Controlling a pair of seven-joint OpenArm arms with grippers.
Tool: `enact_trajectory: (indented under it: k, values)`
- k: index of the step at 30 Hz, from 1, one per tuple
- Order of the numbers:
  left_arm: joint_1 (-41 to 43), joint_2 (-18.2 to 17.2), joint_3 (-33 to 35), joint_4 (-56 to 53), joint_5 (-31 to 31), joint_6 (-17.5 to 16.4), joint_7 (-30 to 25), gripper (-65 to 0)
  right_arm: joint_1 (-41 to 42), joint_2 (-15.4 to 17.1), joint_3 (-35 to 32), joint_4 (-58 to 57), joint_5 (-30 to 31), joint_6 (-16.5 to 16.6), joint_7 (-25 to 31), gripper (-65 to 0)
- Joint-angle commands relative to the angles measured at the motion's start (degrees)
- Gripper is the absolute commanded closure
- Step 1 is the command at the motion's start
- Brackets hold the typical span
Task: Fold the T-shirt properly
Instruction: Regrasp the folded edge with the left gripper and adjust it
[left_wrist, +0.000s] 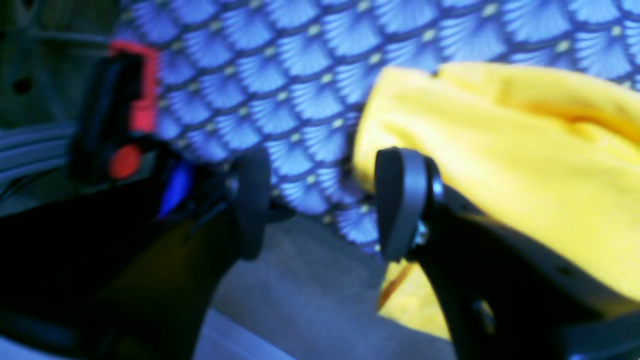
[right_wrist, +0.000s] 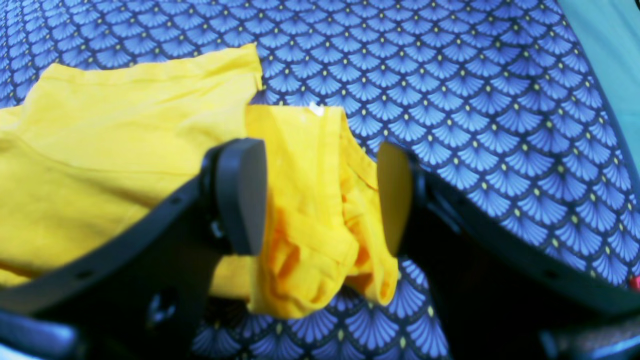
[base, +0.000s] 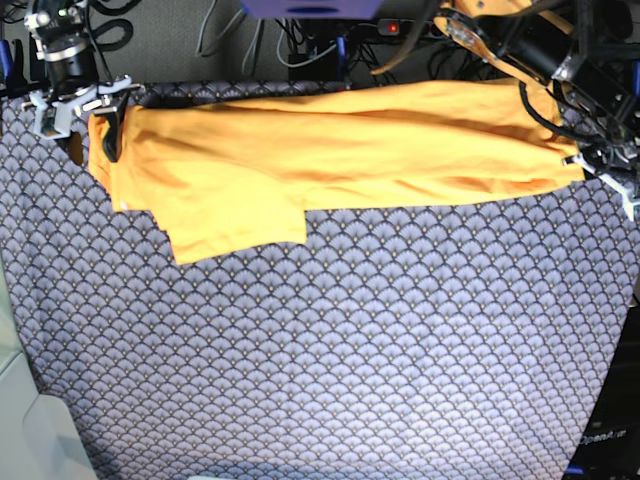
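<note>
Cover: the blue-grey scallop-patterned cover (base: 330, 360) spreads over the whole worktop; its near part, in front of the T-shirt, carries nothing.
T-shirt: the yellow-orange T-shirt (base: 330, 160) lies as a long folded band across the far part of the cover, reaching nearly from one side edge to the other. A shorter flap hangs toward the near side from the band's left part in the base view.
Right claw: the right claw (right_wrist: 320, 195) sits at the T-shirt's end on the base view's left. Its jaws stand wide, with a bunched, rumpled fold of the cloth between them. One pad (right_wrist: 240, 195) is at the cloth's edge, the other has a slim gap before the cloth. Whether it pinches the cloth I cannot tell.
Left claw: the left claw (left_wrist: 320, 205) is at the T-shirt's opposite end, by the far corner of the cover. Its jaws are apart, with cover showing between them. The T-shirt's edge (left_wrist: 500, 165) lies just beside and behind one pad, outside the gap; this view is blurred.
Behind the T-shirt: dark cables and rig parts (base: 300, 30) beyond the cover's far edge.
</note>
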Motion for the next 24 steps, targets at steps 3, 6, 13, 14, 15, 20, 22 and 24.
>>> enact_trajectory:
  k: [3, 6, 13, 14, 15, 20, 22, 24]
  values:
    - [1.9, 1.4, 1.7, 2.5, -0.3, 0.1, -0.1, -32.9, -0.3, 0.5, 0.2, 0.8, 0.9, -0.2, 1.5, -35.6]
    - [4.2, 3.1, 5.0, 5.7, -0.3, 0.1, -0.1, -32.9, -0.3, 0.5, 0.2, 0.8, 0.9, -0.2, 1.5, -35.6]
    - [4.1, 4.3, 5.7, 15.3, -0.5, 0.1, 9.7, -32.9, -0.3, 0.5, 0.2, 0.8, 0.9, -0.2, 1.5, -35.6]
    - [4.0, 4.3, 5.7, 15.6, -0.5, 0.1, 9.7, -32.9, -0.3, 0.5, 0.2, 0.8, 0.9, -0.2, 1.5, -35.6]
    - [4.0, 4.2, 5.7, 15.8, -0.5, 0.1, 9.7, -32.9, -0.3, 0.5, 0.2, 0.8, 0.9, -0.2, 1.5, -35.6]
    - [4.3, 2.8, 5.5, 13.1, -0.5, 0.1, 9.7, -32.9, -0.3, 0.5, 0.2, 0.8, 0.9, -0.2, 1.5, -35.6]
    - [4.5, 2.8, 5.5, 11.7, -0.5, 0.1, 9.7, -32.9, -0.3, 0.5, 0.2, 0.8, 0.9, -0.2, 1.5, -35.6]
    - [4.6, 2.9, 5.4, 11.6, -0.4, 0.1, 9.7, -32.9, -0.3, 0.5, 0.2, 0.8, 0.9, -0.2, 1.5, -35.6]
